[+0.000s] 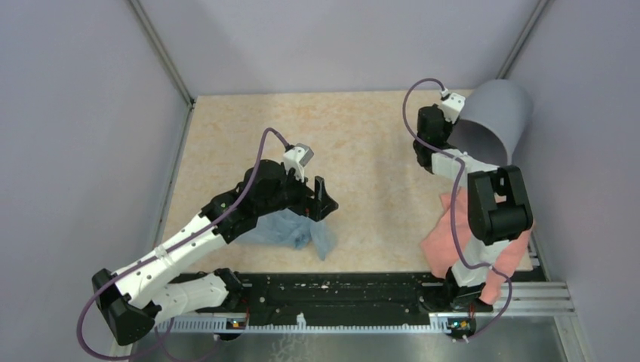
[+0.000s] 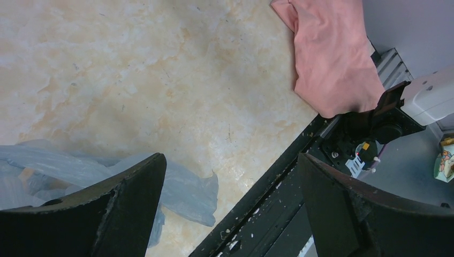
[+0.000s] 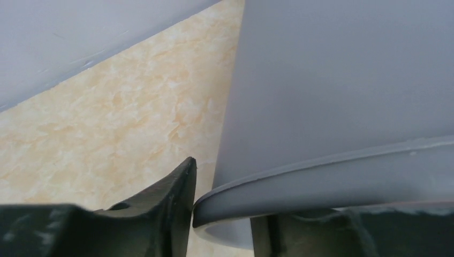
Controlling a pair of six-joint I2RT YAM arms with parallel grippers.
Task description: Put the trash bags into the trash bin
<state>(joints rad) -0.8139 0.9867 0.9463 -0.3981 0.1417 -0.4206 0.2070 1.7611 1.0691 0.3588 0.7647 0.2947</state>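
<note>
Right gripper [image 3: 230, 214] pinching trash bin [image 1: 494, 113] rim, left gripper [image 2: 230, 160] gaping wide above trash bags [image 1: 283, 226] lying on tabletop [image 1: 362, 136]; nothing binned yet.

Black-and-white arms [image 1: 177, 247] carry looping purple cables [image 1: 269, 130].

Surface layout: marbled beige surface [image 1: 362, 136], three items.
Crumpled, translucent pale blue trash bag [image 1: 290, 232] flat near the front edge, left of centre. Salmon-pink cloth [image 1: 445, 237] bunched at front right, reaching the black rail [image 1: 340, 290] along the front edge, well apart from the trash bag. Grey trash bin [image 1: 494, 113] tilted at the far right corner, mouth toward the front; contact with the surface not determinable.
</note>
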